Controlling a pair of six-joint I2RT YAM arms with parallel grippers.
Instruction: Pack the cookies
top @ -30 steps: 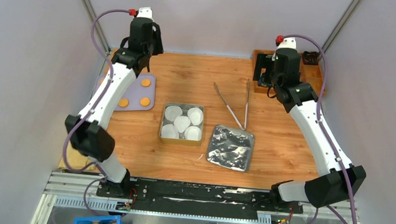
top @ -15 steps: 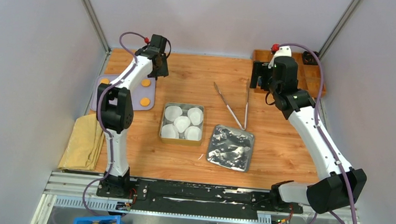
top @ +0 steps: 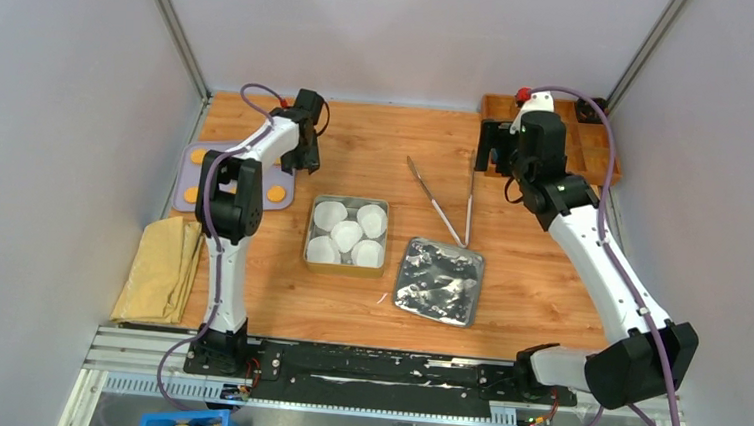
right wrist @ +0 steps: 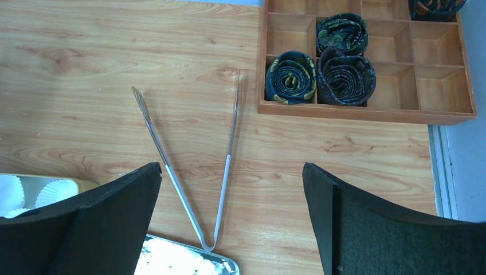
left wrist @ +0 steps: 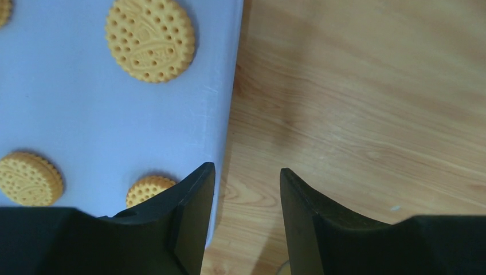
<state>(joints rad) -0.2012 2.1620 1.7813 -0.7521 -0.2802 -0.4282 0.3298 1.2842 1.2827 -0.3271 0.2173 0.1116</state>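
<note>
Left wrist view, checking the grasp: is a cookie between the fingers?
No, the left gripper is open; its gap shows only mat edge and wooden table.

Cookies (left wrist: 150, 39) lie on a mat (left wrist: 86, 114) ahead and left of the left jaws, while tongs (right wrist: 167, 167) lie on the surface (right wrist: 86, 69) ahead between the right jaws, a divided tray (right wrist: 367, 112) beyond to their right, and a tin (right wrist: 80, 184) beside the left jaw.
</note>
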